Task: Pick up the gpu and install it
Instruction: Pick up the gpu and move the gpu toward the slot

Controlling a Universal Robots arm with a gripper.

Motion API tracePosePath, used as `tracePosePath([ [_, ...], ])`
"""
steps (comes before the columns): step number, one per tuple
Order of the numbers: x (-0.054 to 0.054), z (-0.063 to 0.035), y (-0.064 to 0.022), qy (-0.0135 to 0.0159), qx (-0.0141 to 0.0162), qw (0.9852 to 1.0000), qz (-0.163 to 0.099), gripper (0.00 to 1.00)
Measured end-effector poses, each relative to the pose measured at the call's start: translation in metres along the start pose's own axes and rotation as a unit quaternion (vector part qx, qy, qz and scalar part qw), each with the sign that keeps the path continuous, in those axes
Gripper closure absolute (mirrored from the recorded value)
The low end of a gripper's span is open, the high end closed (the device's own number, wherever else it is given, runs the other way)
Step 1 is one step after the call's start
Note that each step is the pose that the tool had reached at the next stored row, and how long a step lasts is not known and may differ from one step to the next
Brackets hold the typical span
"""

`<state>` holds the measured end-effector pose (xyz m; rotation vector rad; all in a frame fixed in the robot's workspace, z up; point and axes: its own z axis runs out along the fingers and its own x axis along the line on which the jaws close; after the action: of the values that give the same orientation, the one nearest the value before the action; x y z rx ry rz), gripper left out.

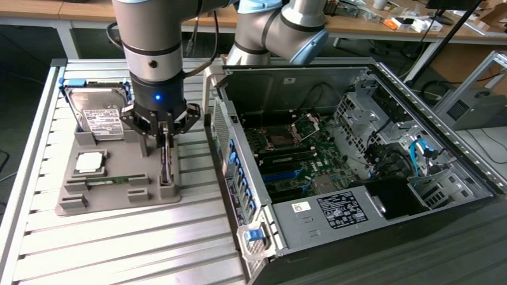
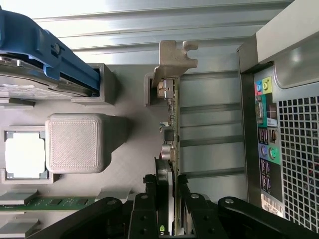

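Observation:
The gpu (image 1: pixel 165 163) stands edge-on in a slot at the grey holder's (image 1: pixel 111 199) side nearest the computer case. From the wrist it is a thin dark card (image 2: pixel 171 114) with a silver end bracket (image 2: pixel 174 59). My gripper (image 1: pixel 162 139) comes straight down over it. In the wrist view the gripper (image 2: pixel 167 179) has one black finger (image 2: pixel 151 186) pressed against each face of the card, shut on it. The card's lower edge still sits in the holder.
The holder also carries a hard drive (image 1: pixel 99 110) in a blue frame, a processor (image 1: pixel 89 163) and a green memory strip (image 1: pixel 119 179). The open computer case (image 1: pixel 341 160) lies just to the exterior view's right, its rear wall (image 2: pixel 289 124) close to the card.

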<state>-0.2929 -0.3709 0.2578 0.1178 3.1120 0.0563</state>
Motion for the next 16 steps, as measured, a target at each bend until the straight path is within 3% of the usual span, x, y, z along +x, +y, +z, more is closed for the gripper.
tracePosePath([
  [16, -0.0001, -0.0039, 0.0002, 0.0000, 0.0000, 1.0000, 0.000, 0.73],
])
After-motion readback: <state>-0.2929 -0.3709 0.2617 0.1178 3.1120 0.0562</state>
